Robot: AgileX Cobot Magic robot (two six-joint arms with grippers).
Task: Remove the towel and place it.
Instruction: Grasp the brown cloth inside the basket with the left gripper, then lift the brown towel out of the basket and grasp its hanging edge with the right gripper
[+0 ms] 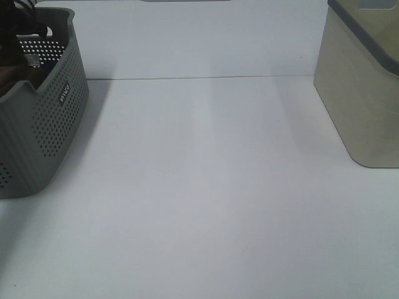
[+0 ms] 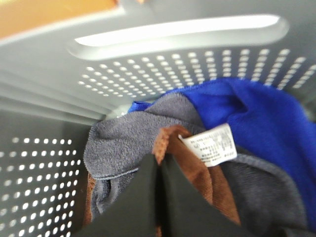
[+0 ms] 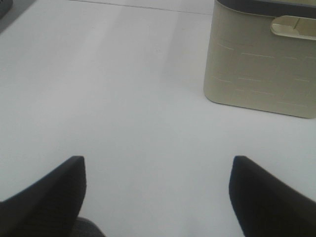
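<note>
Two left fingertips — towel between

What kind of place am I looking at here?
Probably a staged test bench for laundry sorting, not a home: a plain white table, a grey perforated basket holding the towel and other cloths, and a beige bin.
</note>
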